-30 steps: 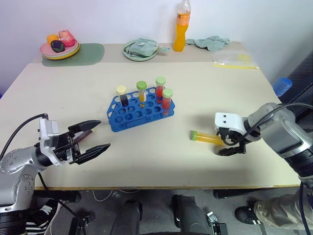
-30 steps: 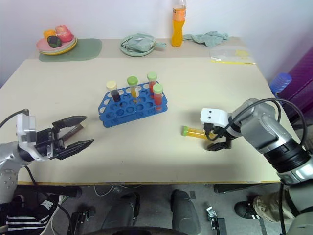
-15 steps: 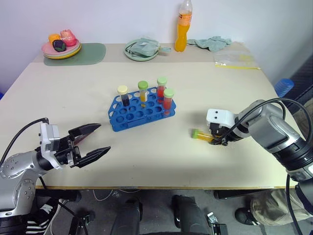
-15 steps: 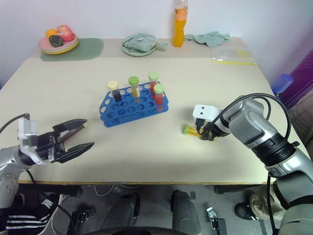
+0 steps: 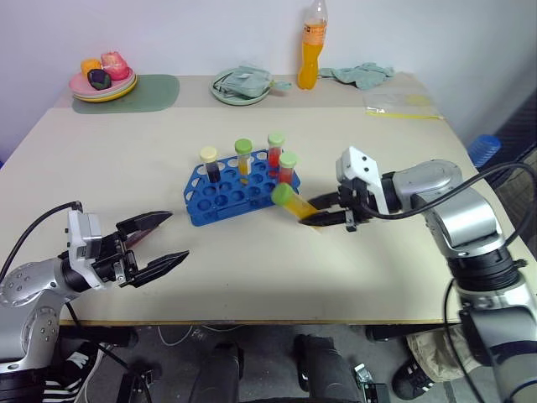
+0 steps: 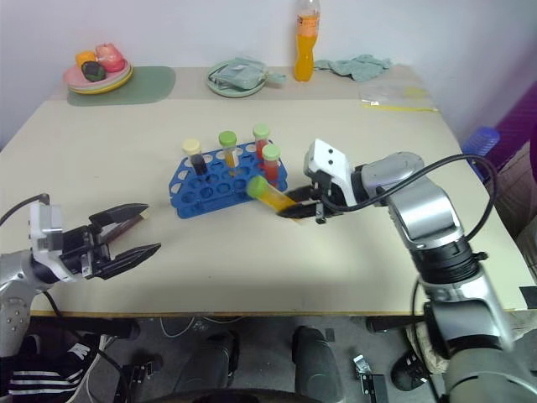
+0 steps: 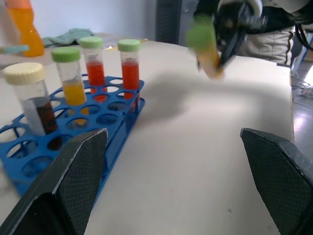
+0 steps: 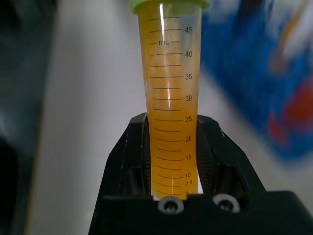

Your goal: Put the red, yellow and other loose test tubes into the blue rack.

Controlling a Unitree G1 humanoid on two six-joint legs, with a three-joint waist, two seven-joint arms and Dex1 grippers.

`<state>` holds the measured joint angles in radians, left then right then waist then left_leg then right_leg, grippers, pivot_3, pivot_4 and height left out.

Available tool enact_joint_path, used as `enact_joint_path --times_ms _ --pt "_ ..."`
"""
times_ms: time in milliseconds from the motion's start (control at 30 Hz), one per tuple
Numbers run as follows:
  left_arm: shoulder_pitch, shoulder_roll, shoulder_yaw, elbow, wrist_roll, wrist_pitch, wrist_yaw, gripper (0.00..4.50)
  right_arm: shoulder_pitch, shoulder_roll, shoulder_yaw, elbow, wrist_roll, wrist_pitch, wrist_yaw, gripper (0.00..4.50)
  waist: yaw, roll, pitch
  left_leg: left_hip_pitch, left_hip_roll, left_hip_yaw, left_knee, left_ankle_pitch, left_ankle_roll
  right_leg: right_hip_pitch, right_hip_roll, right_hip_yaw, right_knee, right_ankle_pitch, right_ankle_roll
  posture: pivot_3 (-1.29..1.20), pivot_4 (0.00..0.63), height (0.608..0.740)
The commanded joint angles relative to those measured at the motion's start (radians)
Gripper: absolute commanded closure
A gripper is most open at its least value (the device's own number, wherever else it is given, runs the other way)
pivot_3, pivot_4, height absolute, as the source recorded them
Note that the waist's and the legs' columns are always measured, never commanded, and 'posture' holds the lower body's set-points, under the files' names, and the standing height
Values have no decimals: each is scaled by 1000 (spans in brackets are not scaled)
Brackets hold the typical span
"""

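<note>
Yellow test tube with green cap, tilting above the table just beside the blue rack holding 4 tubes; right gripper is clamping it, left gripper is gaping wide

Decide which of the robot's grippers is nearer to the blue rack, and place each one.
Right. The right gripper, holding a yellow tube, is just beside the blue rack's near-right end; the left gripper hovers open farther off, toward the table's near-left edge.

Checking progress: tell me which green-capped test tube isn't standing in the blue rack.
The yellow-filled green-capped tube, gripped tilted above the table by the right gripper; the others stand upright in the blue rack.
</note>
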<state>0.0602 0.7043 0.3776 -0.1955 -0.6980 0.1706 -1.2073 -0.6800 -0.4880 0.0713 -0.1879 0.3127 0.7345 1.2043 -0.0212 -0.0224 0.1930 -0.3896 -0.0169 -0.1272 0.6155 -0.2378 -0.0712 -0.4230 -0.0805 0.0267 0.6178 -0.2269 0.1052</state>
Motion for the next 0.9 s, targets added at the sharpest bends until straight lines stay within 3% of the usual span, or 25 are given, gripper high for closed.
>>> enact_joint_path --times_ms 33,133,167,333,433,600,900 --pt "-36 21 27 0 -21 5 1 0 37 218 -83 -38 81 -118 -228 3717 1 0 0 0 0 0 0 0 0 0 0 0 0 0 0 0 150 740" --pt "-63 25 21 7 -18 10 5 0 69 427 -80 46 50 -254 -424 3717 -2 1 1 1 0 0 0 0 0 -1 1 0 2 0 0 0 150 740" --pt "-67 24 20 8 -16 10 4 0 73 454 -85 53 67 -244 -446 3717 -2 1 1 1 0 0 -1 0 -1 -1 1 0 2 0 0 0 150 740" --pt "-94 41 27 45 -8 10 -4 0 134 626 48 219 -104 -549 -639 3717 -4 1 0 1 0 0 -1 1 -1 -1 0 0 2 0 0 0 150 740" --pt "-101 45 31 70 -1 7 1 0 134 630 131 364 -232 -791 -671 3717 -19 2 1 1 0 0 -2 1 -2 -2 1 0 3 0 -1 0 150 740" --pt "-104 51 37 86 24 -19 9 0 73 665 116 610 -268 -994 -780 3717 -24 2 1 2 0 0 -2 1 -2 -2 1 0 3 0 -1 0 150 740" --pt "-78 59 57 56 12 -7 20 0 -14 667 82 850 -298 -1139 -932 3717 -28 2 1 3 0 -1 -2 1 -2 -2 1 1 5 0 -1 0 150 740"
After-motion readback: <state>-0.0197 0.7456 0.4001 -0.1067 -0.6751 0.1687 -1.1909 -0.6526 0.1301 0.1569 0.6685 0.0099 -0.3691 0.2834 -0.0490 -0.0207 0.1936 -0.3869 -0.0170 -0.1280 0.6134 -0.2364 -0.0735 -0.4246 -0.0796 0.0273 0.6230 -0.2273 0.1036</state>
